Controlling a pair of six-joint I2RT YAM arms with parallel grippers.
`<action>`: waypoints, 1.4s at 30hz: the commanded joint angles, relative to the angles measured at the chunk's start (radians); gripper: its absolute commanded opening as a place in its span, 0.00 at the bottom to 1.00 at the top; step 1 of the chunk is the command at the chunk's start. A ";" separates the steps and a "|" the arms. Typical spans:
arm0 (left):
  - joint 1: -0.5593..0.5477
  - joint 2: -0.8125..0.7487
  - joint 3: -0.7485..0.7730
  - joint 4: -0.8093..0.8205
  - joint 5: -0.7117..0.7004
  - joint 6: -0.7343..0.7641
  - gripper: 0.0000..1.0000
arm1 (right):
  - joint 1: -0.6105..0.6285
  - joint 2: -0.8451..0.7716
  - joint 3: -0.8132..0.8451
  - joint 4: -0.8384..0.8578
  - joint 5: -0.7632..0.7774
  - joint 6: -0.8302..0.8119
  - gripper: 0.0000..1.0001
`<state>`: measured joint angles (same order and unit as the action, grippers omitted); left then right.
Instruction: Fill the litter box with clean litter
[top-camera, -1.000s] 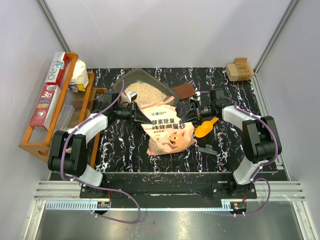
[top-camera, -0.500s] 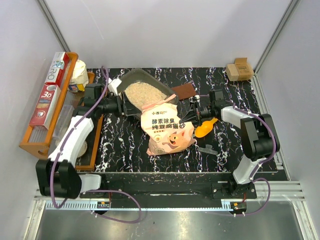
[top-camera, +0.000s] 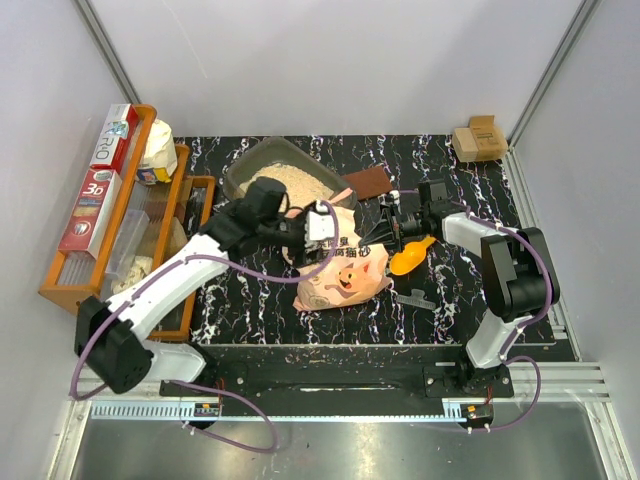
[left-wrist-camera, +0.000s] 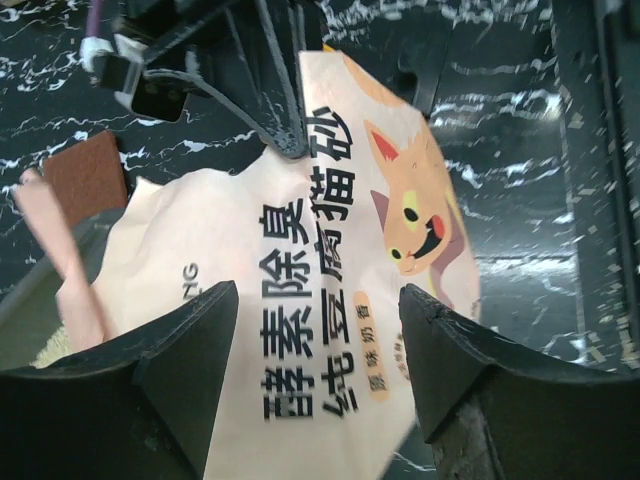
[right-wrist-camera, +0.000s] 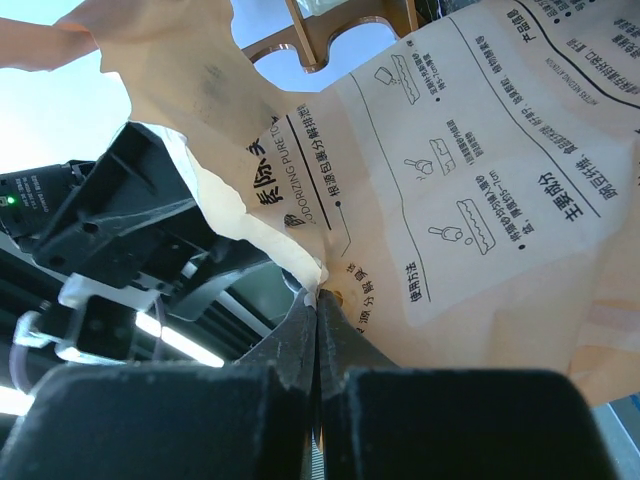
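The dark grey litter box (top-camera: 243, 168) stands at the back of the table with beige clean litter (top-camera: 290, 178) in it. A pink cat-printed bag (top-camera: 345, 275) leans from the box's near rim down toward me. My left gripper (top-camera: 325, 232) hovers open over the bag's printed front (left-wrist-camera: 330, 250), its fingers (left-wrist-camera: 190, 345) spread to either side of the print. My right gripper (right-wrist-camera: 318, 292) is shut on the bag's torn upper edge (right-wrist-camera: 290, 250), at the bag's right side in the top view (top-camera: 388, 232).
A yellow-orange scoop (top-camera: 413, 255) lies right of the bag, a small dark comb-like piece (top-camera: 415, 298) nearer to me. A brown flat piece (top-camera: 370, 181) lies behind the right gripper. An orange wooden rack (top-camera: 120, 215) with boxes fills the left side; a cardboard box (top-camera: 478, 140) sits back right.
My left gripper opened, letting go of the bag's upper left edge, drew back to the left, then swung right over the bag's front. The right gripper kept its pinch.
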<state>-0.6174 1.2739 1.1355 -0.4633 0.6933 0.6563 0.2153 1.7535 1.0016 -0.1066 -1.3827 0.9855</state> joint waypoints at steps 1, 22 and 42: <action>-0.068 0.071 0.018 0.086 -0.097 0.316 0.70 | -0.010 -0.028 -0.001 0.025 -0.093 0.038 0.00; -0.096 0.317 0.133 -0.156 0.034 0.382 0.68 | -0.037 -0.048 -0.012 0.025 -0.099 0.030 0.00; -0.102 -0.014 -0.121 0.261 -0.106 0.127 0.79 | -0.045 -0.045 -0.012 0.015 -0.110 0.005 0.00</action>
<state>-0.7155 1.4101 1.1286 -0.3458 0.6384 0.7353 0.1871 1.7535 0.9703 -0.1017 -1.4067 0.9825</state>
